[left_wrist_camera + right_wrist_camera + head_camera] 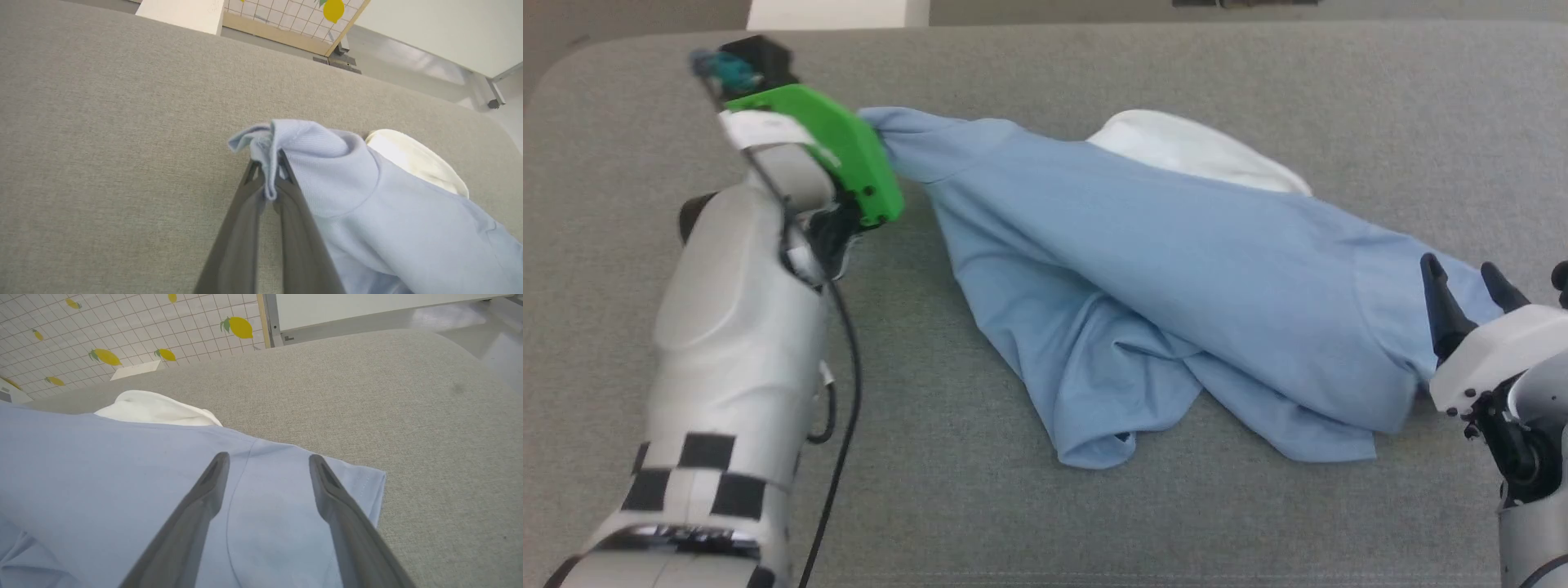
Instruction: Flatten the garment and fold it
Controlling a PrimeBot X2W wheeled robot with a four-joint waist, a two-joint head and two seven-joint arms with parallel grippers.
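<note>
Light blue garment (pixel 1176 269) lies crumpled on the grey fabric-covered table (pixel 1094 65), stretched across it from the far left toward the near right, with loose folds bunched at the near edge in the head view. Its white collar (pixel 1201 151) pokes out from under the blue cloth on the far side.

At the garment's left end, the left gripper (pixel 267 163) has its two dark fingers (pixel 241 220) pressed together, pinching a ribbed band of blue cloth between the tips. The pinched cloth bunches up over the fingertips and sits slightly raised off the table. In the head view a green bracket (pixel 841 147) on the left wrist hides those fingertips, and a black cable (pixel 849 343) runs down along the pale forearm.

At the garment's right end, the right gripper (pixel 269 457) has its fingers spread wide apart, holding nothing. They sit just above a flat blue part with a stitched hem, close to its outer edge. A tiled wall with yellow lemons (pixel 102 355) stands beyond the table
</note>
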